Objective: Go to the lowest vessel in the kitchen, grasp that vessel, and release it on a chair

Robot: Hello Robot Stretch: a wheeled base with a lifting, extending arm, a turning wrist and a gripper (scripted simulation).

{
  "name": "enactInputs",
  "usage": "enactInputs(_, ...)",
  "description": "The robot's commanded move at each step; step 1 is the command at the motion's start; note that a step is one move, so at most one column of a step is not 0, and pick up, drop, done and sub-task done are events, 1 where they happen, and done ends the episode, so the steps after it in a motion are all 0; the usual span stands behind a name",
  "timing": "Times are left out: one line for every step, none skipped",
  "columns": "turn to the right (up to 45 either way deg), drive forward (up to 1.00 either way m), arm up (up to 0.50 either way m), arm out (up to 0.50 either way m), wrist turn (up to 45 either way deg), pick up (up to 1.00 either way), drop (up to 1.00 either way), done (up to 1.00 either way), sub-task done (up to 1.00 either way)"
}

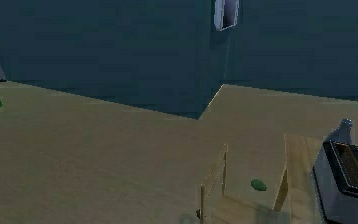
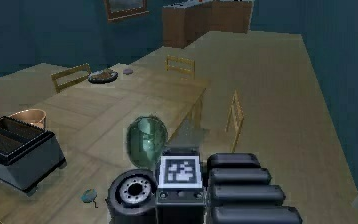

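Note:
A green, see-through rounded vessel [image 2: 147,140] shows just above the gripper's dark body, with the wooden table [image 2: 97,112] behind it. My gripper [image 2: 137,175] sits at the arm side view's bottom, left of a white marked square [image 2: 182,170] at the end of the dark arm. I cannot tell whether it holds the vessel or whether the vessel rests on the table. Wooden chairs stand around the table: one at the far left [image 2: 72,75], one at the far end [image 2: 182,65], one on the right side [image 2: 235,115]. Another chair [image 1: 217,182] appears low in the forward view.
A dark boxy appliance [image 2: 22,150] [image 1: 347,168] sits on the table, with a shallow dish [image 2: 104,75] farther out. Brown cabinets [image 2: 202,15] line the back wall. Blue walls meet at a jutting corner [image 1: 202,90] ahead, with bare wooden floor [image 1: 87,150] before it. A small green thing [image 1: 257,184] lies by the chair.

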Motion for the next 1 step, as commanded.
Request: enactInputs(0.0, 0.00, 0.00, 0.26, 0.0, 0.00, 0.00, 0.00, 0.00)
